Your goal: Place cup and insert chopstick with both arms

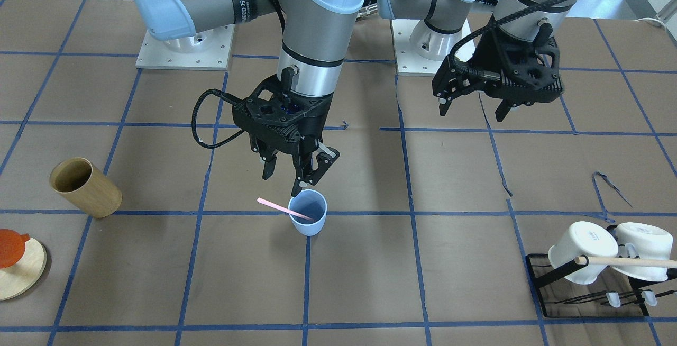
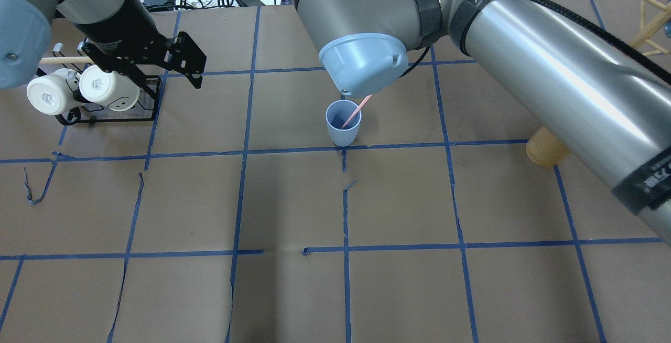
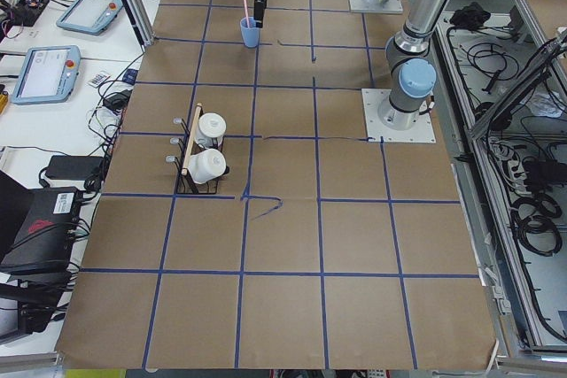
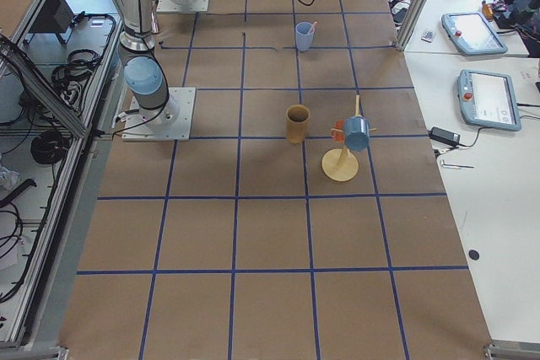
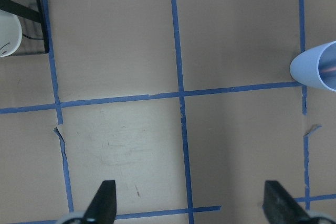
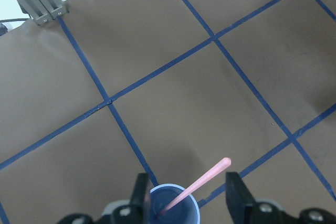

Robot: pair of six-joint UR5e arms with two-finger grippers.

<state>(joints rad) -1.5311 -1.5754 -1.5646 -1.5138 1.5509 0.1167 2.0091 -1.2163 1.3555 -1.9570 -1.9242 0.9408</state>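
Observation:
The light blue cup stands upright on the brown table near a blue tape crossing; it also shows in the overhead view and at the left wrist view's right edge. The pink chopstick leans inside the cup, its top sticking out over the rim. My right gripper hangs well above the cup's rim on the robot's side, open and empty; its fingers are high above the cup. My left gripper is open and empty, raised over bare table well away from the cup.
A tan wooden cylinder holder stands on my right side. A round wooden stand with an orange piece is near it. A black rack with two white mugs and a wooden rod is on my left side.

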